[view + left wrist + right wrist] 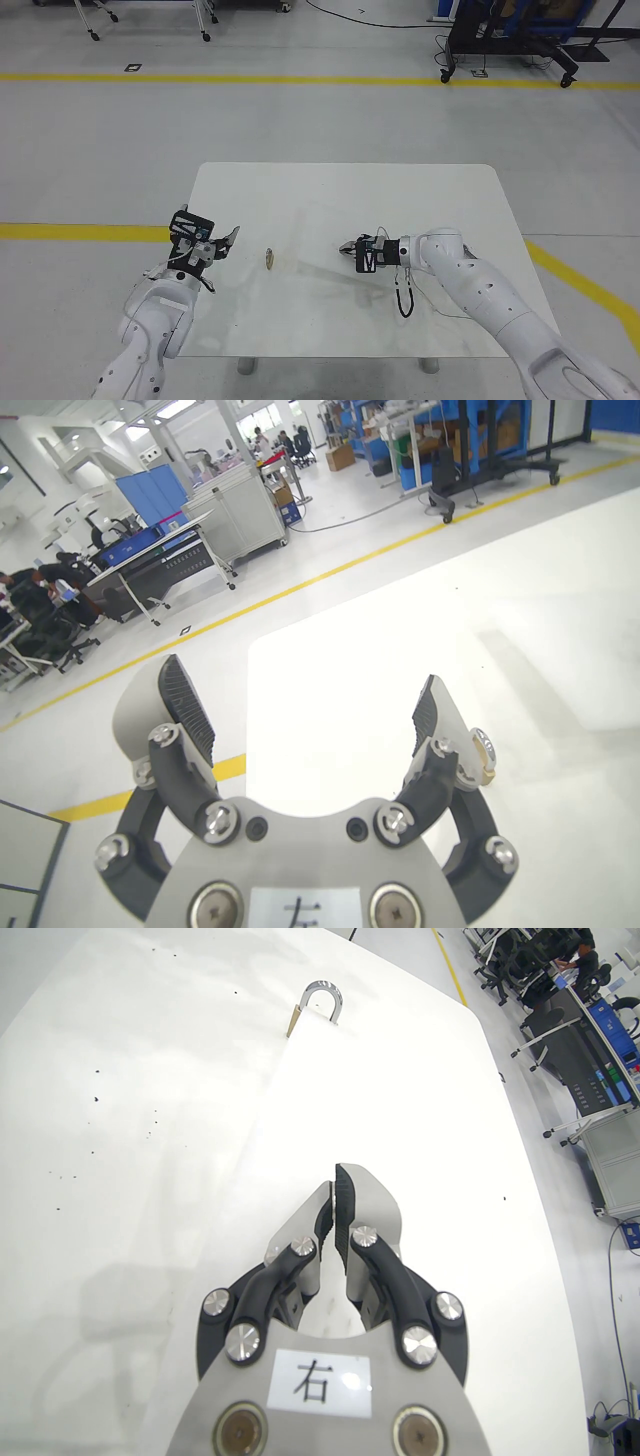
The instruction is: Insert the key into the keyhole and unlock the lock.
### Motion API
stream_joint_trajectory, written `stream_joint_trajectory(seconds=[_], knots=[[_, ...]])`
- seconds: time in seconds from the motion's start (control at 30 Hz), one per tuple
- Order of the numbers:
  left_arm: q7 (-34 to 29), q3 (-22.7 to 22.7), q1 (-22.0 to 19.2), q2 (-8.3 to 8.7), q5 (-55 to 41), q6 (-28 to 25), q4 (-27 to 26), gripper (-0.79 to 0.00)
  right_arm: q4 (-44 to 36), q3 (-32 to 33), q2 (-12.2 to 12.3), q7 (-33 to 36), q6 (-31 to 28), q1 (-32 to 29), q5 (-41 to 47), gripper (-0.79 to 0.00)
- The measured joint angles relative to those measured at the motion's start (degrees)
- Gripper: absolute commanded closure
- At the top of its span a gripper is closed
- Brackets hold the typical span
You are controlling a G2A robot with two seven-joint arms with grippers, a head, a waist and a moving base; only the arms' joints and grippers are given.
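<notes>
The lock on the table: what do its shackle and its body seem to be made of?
Shackle: likely polished, chrome-plated steel, as it is silver with mirror-bright highlights. Body: probably brass with a duller finish, judging by its yellow-tan edge. Glare hides the rest, so this is uncertain.

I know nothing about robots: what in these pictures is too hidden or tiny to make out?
1. Keyhole of the small brass padlock with a silver shackle: too small in the top view; a left jaw covers its body in the left wrist view; glare washes it out in the right wrist view.
2. Key: right wrist view, a thin metal sliver pinched in the shut right jaws, which hide the rest.
</notes>
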Motion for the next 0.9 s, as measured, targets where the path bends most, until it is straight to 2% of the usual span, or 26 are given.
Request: stream_joint_trajectory(seconds=[0.2, 0.33, 0.5, 0.63, 0.73, 0.9], knots=[[0.5, 0.0, 0.1, 0.00, -0.4, -0.1, -0.1, -0.785, 0.0, 0.0, 0.0, 0.0, 0.0, 0.0, 0.0, 0.000], [2.0, 2.2, -2.5, 0.06, 1.6, -5.6, -0.8, -0.785, 0.0, 0.0, 0.0, 0.0, 0.0, 0.0, 0.0, 0.000], [-2.6, 10.8, -10.3, -0.56, 8.2, -12.7, 2.0, -0.785, 0.0, 0.0, 0.0, 0.0, 0.0, 0.0, 0.0, 0.000], [-7.4, 19.6, -18.3, -1.82, 13.5, -16.4, 7.3, -0.785, 0.0, 0.0, 0.0, 0.0, 0.0, 0.0, 0.0, 0.000], [-9.5, 24.9, -22.9, -2.93, 16.0, -16.8, 11.3, -0.785, 0.0, 0.0, 0.0, 0.0, 0.0, 0.0, 0.0, 0.000], [-10.7, 30.9, -27.5, -4.55, 18.6, -15.3, 17.9, -0.785, 0.0, 0.0, 0.0, 0.0, 0.0, 0.0, 0.0, 0.000]])
